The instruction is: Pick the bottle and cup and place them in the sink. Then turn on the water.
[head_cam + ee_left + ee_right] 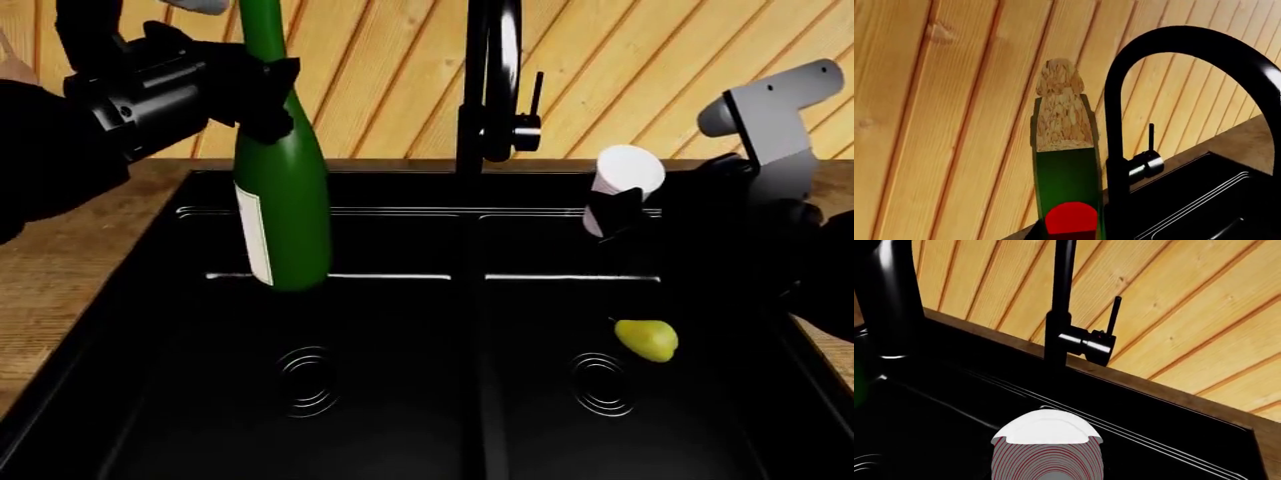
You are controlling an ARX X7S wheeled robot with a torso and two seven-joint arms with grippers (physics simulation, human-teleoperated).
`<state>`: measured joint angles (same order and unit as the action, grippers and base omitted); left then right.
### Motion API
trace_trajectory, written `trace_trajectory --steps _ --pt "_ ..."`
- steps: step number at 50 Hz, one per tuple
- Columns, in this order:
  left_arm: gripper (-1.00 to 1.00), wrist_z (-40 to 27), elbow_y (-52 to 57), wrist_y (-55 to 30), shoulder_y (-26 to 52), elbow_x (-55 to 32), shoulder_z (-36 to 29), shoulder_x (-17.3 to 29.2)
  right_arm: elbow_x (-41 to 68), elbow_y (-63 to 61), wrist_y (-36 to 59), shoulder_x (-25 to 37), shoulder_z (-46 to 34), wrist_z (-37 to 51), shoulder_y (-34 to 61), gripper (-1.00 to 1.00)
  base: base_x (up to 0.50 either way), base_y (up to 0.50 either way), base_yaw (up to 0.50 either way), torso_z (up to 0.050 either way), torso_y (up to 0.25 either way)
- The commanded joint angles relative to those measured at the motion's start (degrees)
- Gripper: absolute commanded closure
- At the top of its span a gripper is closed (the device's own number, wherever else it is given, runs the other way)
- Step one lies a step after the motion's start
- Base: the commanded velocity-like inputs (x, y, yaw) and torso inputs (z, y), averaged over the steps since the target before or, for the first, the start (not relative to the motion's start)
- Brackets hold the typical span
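1. The left gripper (260,95) is clamped on the neck of the tall glossy dark-green wine bottle (283,210), carrying it over the left basin of the matte black double-basin sink (467,225) — held high, it seems, to clear the rim before lowering.
2. The bottle hangs near upright, slightly tilted; its long axis runs from the tan cork stopper (1061,107) above to the base below.
3. The right gripper (627,215) is closed on the small white ribbed cup (625,180), suspended above the right basin, where a yellow-green pear-like fruit (647,340) lies.
4. The tall black faucet (491,90) shows no stream — water probably still off.
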<state>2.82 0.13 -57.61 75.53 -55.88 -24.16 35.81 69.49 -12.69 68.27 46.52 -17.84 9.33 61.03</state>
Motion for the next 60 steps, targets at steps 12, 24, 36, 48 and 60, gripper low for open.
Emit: trace_trajectory --steps 12,24,36,48,60 --pt "1.00 0.51 -8.98 9.26 -0.97 7.21 -2.64 -6.58 -0.26 0.21 -0.57 0.54 0.03 0.11 -0.68 1.00 0.00 0.00 0.00 0.000 0.001" --pt "1.00 3.99 -16.34 13.60 -0.31 10.48 -5.30 -9.98 -0.31 0.93 -0.38 0.45 -0.42 0.15 0.00 1.00 0.00 0.00 0.00 0.000 0.001" --pt "1.00 5.23 -18.44 15.06 -2.01 11.31 -7.08 -11.99 -0.17 0.84 -0.93 0.68 -0.36 0.30 -0.77 1.00 0.00 0.00 0.00 0.001 0.001" --pt "1.00 6.03 -19.66 16.14 -2.93 11.64 -8.24 -13.98 -0.31 1.05 -1.37 0.63 -0.67 0.15 -0.98 1.00 0.00 0.00 0.00 0.000 0.001" --pt "1.00 6.71 -20.75 17.36 -3.99 11.89 -9.14 -15.70 -0.34 0.92 -2.08 1.15 -0.56 0.03 -1.92 1.00 0.00 0.00 0.00 0.000 0.001"
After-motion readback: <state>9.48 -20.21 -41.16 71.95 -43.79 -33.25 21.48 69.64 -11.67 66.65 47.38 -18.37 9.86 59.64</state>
